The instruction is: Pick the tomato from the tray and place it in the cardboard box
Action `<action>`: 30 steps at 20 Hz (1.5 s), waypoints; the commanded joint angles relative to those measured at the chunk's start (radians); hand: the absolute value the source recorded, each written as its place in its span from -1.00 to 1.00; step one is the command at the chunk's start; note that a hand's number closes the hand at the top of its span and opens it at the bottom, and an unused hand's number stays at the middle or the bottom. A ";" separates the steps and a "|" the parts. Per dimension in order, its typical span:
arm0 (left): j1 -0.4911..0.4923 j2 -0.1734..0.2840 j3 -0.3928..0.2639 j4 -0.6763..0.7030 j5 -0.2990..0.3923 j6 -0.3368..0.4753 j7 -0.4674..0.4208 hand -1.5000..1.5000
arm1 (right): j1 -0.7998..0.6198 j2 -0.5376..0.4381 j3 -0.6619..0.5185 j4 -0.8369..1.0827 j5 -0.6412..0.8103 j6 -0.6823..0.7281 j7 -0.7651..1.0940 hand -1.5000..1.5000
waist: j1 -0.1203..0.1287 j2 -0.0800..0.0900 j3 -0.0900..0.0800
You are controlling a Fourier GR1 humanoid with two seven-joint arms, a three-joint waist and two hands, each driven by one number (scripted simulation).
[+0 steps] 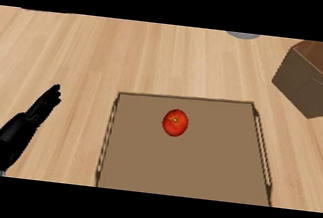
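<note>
- Left hand (15, 132) at lower left, fingers straight, grasping nothing.
- Tomato (175, 122) on tray (186, 174), centre frame.
- Cardboard box (318, 78) at upper right, on table (126, 56).

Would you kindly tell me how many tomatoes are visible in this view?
1. The tomato lies on the tray, toward its far half. The cardboard box is cut off at the right edge, so its inside cannot be fully checked.

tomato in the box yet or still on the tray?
On the tray. The tomato lies on its upper middle, untouched; the cardboard box stands apart at upper right.
</note>
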 commanded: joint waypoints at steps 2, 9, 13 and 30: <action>-0.107 0.012 0.004 0.008 -0.047 -0.015 -0.001 0.00 | -0.147 0.005 0.061 -0.083 -0.083 0.161 -0.001 -1.00 | 0.021 0.004 -0.029; -0.261 -0.028 -0.051 -0.031 -0.099 -0.047 -0.026 0.00 | -0.437 -0.098 0.230 -0.039 -0.085 0.529 -0.071 -1.00 | 0.065 0.024 -0.029; -0.319 -0.063 -0.041 0.050 -0.122 -0.042 -0.031 0.00 | -0.497 -0.039 0.286 0.096 0.027 0.599 -0.320 -1.00 | 0.049 0.023 -0.028; -0.304 -0.069 0.020 0.097 -0.130 -0.086 -0.038 0.00 | -0.699 -0.048 0.653 -0.077 0.534 0.787 -0.201 -1.00 | 0.009 -0.004 -0.031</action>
